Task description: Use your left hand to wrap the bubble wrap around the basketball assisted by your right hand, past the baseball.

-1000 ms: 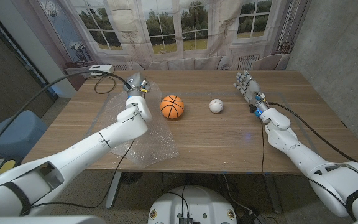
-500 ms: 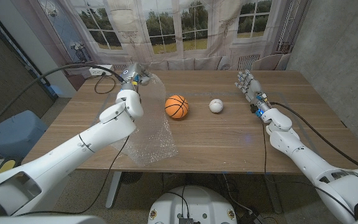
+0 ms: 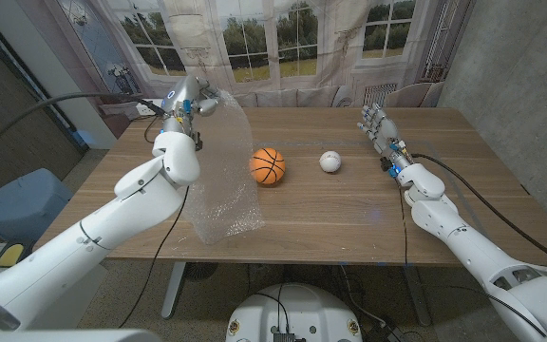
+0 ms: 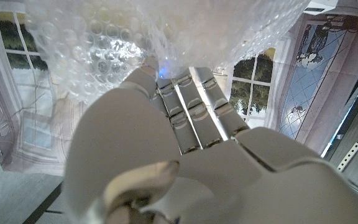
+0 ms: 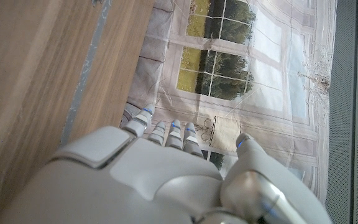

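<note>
1. Left hand pinches the bubble wrap at its far-left corner, lifted so it can drape over the basketball just right.
2. Right hand — fingers apart, holding nothing — waits far right, beyond the baseball.

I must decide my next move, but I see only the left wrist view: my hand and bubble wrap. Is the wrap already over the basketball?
Observer: No. The wrap hangs from the left hand, raised beside the basketball, not over it.
Operator: Where is the baseball?
Observer: The baseball sits on the table, on the basketball's far side from the wrap.
Operator: Is the right hand helping?
Observer: No. The right hand is open near the table's right edge, touching nothing.
</note>
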Controlling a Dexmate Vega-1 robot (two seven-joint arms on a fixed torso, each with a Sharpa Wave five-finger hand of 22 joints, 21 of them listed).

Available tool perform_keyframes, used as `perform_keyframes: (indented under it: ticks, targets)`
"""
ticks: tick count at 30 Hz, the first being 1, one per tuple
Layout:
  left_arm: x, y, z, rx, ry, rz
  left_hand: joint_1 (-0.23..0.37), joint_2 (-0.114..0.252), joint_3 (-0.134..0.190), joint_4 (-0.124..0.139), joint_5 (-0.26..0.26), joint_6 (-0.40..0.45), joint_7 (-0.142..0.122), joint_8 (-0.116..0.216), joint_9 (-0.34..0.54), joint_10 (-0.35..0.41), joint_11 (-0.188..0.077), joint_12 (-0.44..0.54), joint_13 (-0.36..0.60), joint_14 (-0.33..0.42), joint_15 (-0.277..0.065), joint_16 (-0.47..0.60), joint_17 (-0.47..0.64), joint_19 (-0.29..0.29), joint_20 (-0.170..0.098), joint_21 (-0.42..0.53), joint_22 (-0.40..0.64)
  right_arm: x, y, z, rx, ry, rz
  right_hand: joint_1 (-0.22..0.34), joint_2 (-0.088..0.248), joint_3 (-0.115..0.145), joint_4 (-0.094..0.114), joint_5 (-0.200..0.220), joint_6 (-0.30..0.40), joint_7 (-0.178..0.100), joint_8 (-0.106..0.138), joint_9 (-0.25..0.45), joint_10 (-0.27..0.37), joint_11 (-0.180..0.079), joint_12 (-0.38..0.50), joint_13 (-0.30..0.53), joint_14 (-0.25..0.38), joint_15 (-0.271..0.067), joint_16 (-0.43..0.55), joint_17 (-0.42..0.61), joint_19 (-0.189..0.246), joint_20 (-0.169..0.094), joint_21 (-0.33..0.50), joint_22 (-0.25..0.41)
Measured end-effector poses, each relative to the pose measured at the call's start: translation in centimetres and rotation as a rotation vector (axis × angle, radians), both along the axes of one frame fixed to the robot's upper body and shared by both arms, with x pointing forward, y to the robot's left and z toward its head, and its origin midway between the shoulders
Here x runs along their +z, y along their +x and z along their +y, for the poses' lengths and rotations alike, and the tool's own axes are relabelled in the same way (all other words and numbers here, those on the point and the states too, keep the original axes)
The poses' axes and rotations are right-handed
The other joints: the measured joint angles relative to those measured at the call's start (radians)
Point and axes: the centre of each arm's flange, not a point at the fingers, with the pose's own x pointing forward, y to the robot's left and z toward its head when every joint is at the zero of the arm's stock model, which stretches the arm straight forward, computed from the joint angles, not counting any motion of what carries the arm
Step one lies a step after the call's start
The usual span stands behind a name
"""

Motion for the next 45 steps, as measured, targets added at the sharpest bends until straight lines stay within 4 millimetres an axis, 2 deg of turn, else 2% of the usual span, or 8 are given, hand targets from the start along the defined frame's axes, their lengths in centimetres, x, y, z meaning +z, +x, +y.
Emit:
perform_keyframes:
  ticks: [5,9,11,14,18,36,45]
  targets:
    - [0.3,-0.6,0.0,-0.042,-0.024,-0.090,0.000,0.000,0.004,0.004,0.000,0.003,-0.003,0.000,-0.005,0.000,0.000,0.000,0.000,0.017,-0.005,-0.009,-0.004,0.009,-0.009,0.020,0.000,0.0,-0.3,0.2,-0.004,-0.001,-0.004,0.000,0.000,0.000,0.000,0.000,0.000,0.000,0.000,0.000,0.000,0.000,0.000,0.000,0.000,0.000,0.000,0.000,0.000,0.000,0.000,0.000]
    - [0.2,-0.1,0.4,-0.068,-0.053,-0.141,0.000,0.000,0.004,0.004,0.001,0.004,-0.004,0.000,-0.005,0.000,0.000,0.000,0.000,0.022,-0.007,-0.014,-0.008,0.009,-0.009,0.030,0.005,-0.3,-0.5,0.2,-0.007,0.001,-0.005,0.000,0.000,0.000,0.000,0.000,0.000,0.000,0.000,0.000,0.000,0.000,0.000,0.000,0.002,0.002,0.000,0.000,0.000,0.000,0.000,0.000]
    - [-0.1,1.0,0.8,-0.077,-0.078,-0.157,0.000,0.000,0.004,0.004,0.006,0.004,-0.004,0.000,-0.008,0.000,0.000,0.000,0.000,0.023,-0.009,-0.017,-0.008,0.009,-0.009,0.033,0.005,-0.4,-0.7,0.1,-0.011,0.005,-0.007,0.000,0.000,0.000,0.000,0.000,0.000,0.000,0.000,0.000,0.000,0.000,0.000,0.000,0.004,0.004,0.000,0.000,0.000,0.000,0.000,0.000]
    - [0.1,1.6,0.8,-0.095,-0.087,-0.177,0.000,0.000,0.004,0.004,0.007,0.004,-0.004,0.000,-0.011,0.000,0.000,0.000,0.000,0.023,-0.009,-0.021,-0.008,0.009,-0.020,0.040,0.005,-0.5,-0.8,0.0,-0.015,0.008,-0.011,0.000,0.000,0.000,0.000,0.000,0.000,0.000,0.000,0.000,0.000,0.000,0.000,0.000,0.004,0.004,0.000,0.000,0.000,0.000,0.000,0.000]
    - [0.1,3.0,0.8,-0.106,-0.100,-0.178,0.000,0.000,0.004,0.004,0.007,0.010,-0.006,0.000,-0.012,0.000,0.000,0.000,0.000,0.023,-0.009,-0.025,-0.008,0.009,-0.020,0.047,0.005,-0.6,-1.0,-0.1,-0.020,0.012,-0.014,0.000,0.000,0.000,0.000,0.000,0.000,0.000,0.000,0.000,0.000,0.000,0.000,0.000,0.004,0.004,0.000,0.000,0.000,0.000,0.000,0.000]
    - [-0.3,9.8,-1.0,-0.078,-0.120,-0.128,0.013,-0.013,0.016,-0.001,0.006,0.034,-0.009,0.005,-0.029,0.011,0.011,0.006,0.000,0.059,-0.023,-0.050,-0.013,0.018,-0.029,0.090,0.002,-1.2,-1.3,-1.3,-0.040,0.030,-0.027,0.000,0.000,0.000,0.000,0.000,0.000,0.000,0.000,0.000,0.000,0.000,0.000,0.000,0.004,0.004,0.000,0.000,0.000,0.000,0.000,0.000]
    - [-0.1,12.2,-2.2,-0.078,-0.148,-0.156,0.014,-0.015,0.016,-0.001,0.006,0.045,-0.009,0.005,-0.035,0.015,0.015,0.004,0.000,0.079,-0.029,-0.056,-0.010,0.022,-0.032,0.111,0.002,-1.6,-1.1,-2.1,-0.049,0.045,-0.023,0.000,0.000,0.000,0.000,0.000,0.000,0.000,0.000,0.000,0.000,0.000,0.000,0.000,0.007,0.007,0.000,0.000,0.000,0.000,0.000,0.000]
